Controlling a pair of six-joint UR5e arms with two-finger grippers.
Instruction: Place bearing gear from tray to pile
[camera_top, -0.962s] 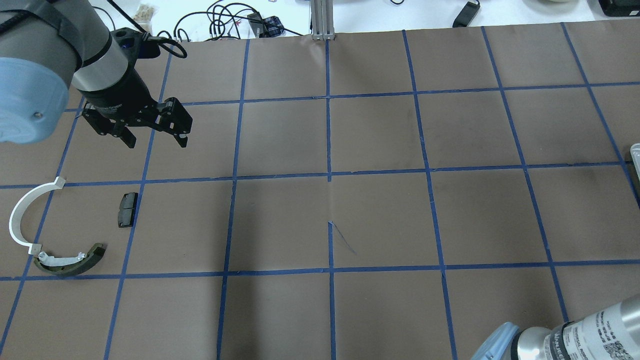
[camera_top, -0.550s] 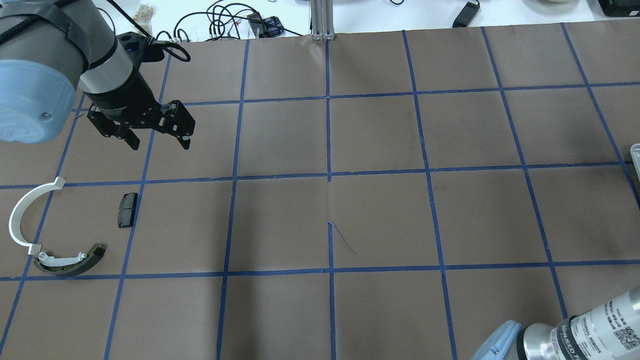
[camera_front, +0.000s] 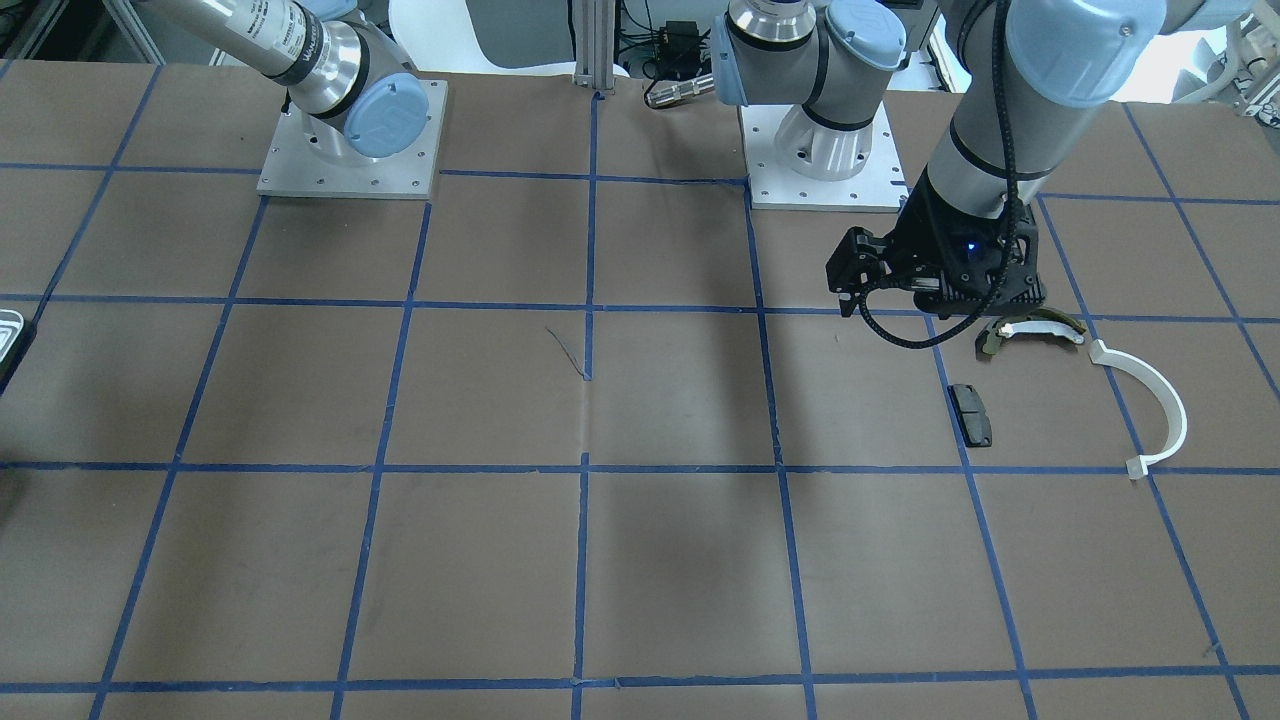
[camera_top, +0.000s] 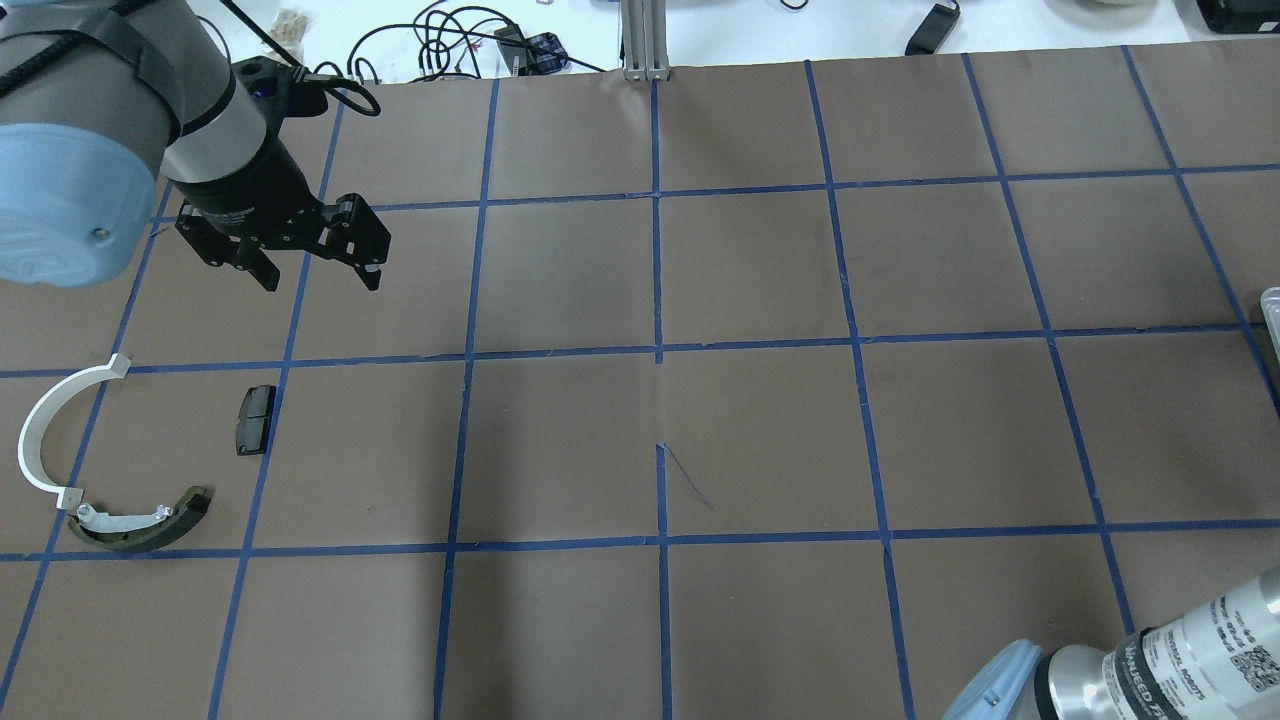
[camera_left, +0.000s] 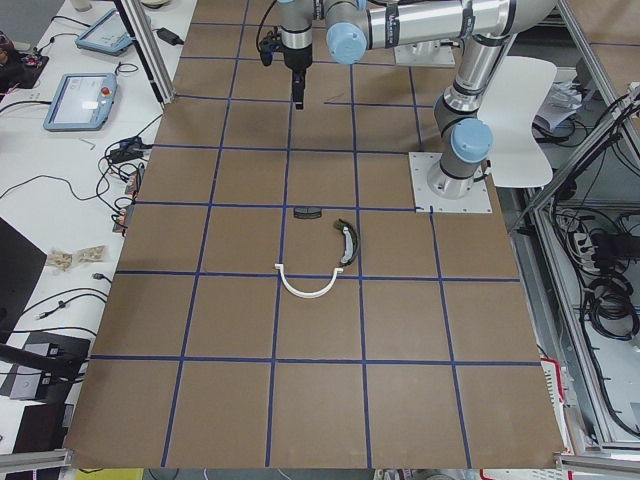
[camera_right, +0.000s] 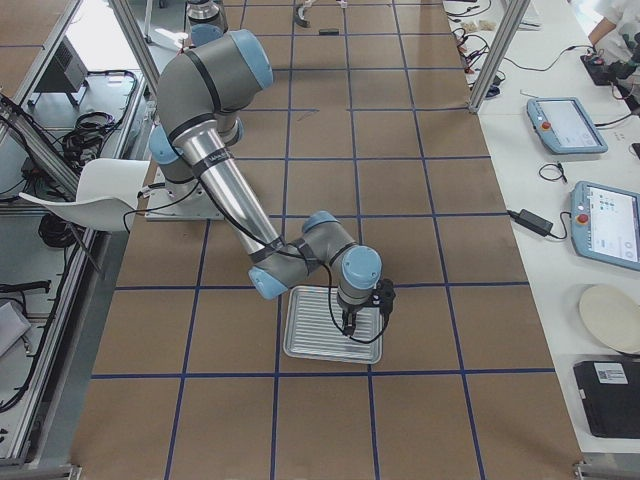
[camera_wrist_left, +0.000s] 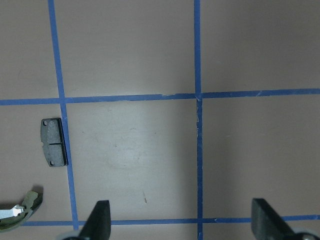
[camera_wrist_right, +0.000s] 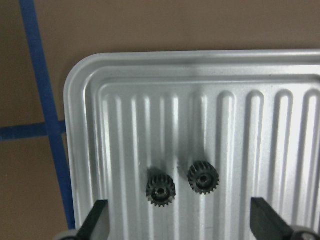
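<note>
Two small dark bearing gears (camera_wrist_right: 160, 190) (camera_wrist_right: 203, 178) lie side by side in the silvery ribbed tray (camera_wrist_right: 80, 100), near its corner. My right gripper (camera_wrist_right: 180, 222) is open above the tray, with the gears just ahead of the gap between its fingers; it also shows in the exterior right view (camera_right: 352, 318). The pile is an olive brake shoe (camera_top: 140, 525), a white half-ring arc (camera_top: 40, 430) and a black pad (camera_top: 255, 418). My left gripper (camera_top: 315, 268) is open and empty, raised beyond the pile.
Only a corner of the tray (camera_top: 1271, 300) shows at the overhead view's right edge. Brown paper with a blue tape grid covers the table. Cables and an aluminium post (camera_top: 645, 40) sit past the far edge.
My left gripper has barely moved and stays open. The right arm's wrist has moved a little at the lower right. The pile has not moved.
</note>
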